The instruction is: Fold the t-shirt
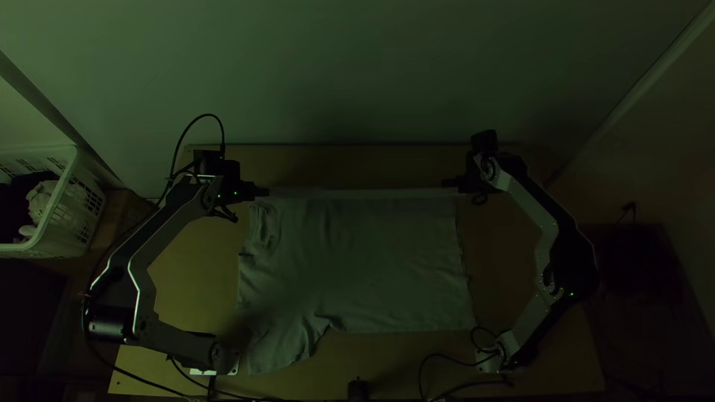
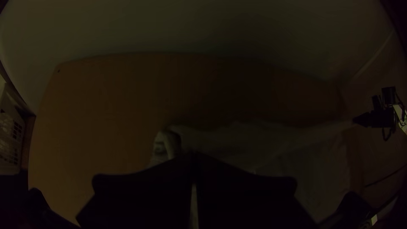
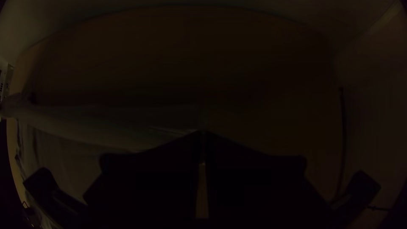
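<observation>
The t-shirt (image 1: 372,260) lies spread on the table in the top view, its far edge drawn into a straight raised strip between the grippers. At the strip's left end is my left gripper (image 1: 262,192); at its right end is my right gripper (image 1: 449,183). In the left wrist view my left gripper (image 2: 194,159) is closed on the t-shirt (image 2: 237,142) near a curled fold. The right wrist view has my right gripper (image 3: 202,138) shut on a corner of the t-shirt (image 3: 110,125). One sleeve spreads toward the near left of the table.
A white basket (image 1: 74,197) holding dark and light cloth stands left of the table (image 1: 179,275). A pale wall rises behind the table's far edge. Black cables lie by both arm bases, and a small dark object (image 1: 358,390) sits at the near edge.
</observation>
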Controlling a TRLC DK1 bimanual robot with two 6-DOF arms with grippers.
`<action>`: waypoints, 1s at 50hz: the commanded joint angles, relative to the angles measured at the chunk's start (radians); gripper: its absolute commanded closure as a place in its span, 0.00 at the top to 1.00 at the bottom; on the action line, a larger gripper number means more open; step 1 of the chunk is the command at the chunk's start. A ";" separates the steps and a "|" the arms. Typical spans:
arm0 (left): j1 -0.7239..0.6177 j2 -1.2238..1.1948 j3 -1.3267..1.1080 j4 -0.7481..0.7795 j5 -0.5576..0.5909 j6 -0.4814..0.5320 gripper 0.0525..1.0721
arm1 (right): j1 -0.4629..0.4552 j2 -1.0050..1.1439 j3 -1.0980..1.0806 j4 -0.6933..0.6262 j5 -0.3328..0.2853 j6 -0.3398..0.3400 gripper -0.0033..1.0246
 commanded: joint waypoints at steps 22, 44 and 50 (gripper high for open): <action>0.005 -0.179 -0.313 0.076 -0.028 -0.033 0.24 | 0.019 -0.140 -0.287 0.081 0.015 -0.006 0.03; 0.015 -0.267 -0.370 0.084 -0.042 -0.057 0.96 | 0.003 -0.297 -0.421 0.079 0.015 -0.009 0.60; 0.015 -0.340 -0.367 0.052 -0.037 -0.054 0.96 | -0.009 -0.375 -0.452 0.058 0.017 0.005 0.97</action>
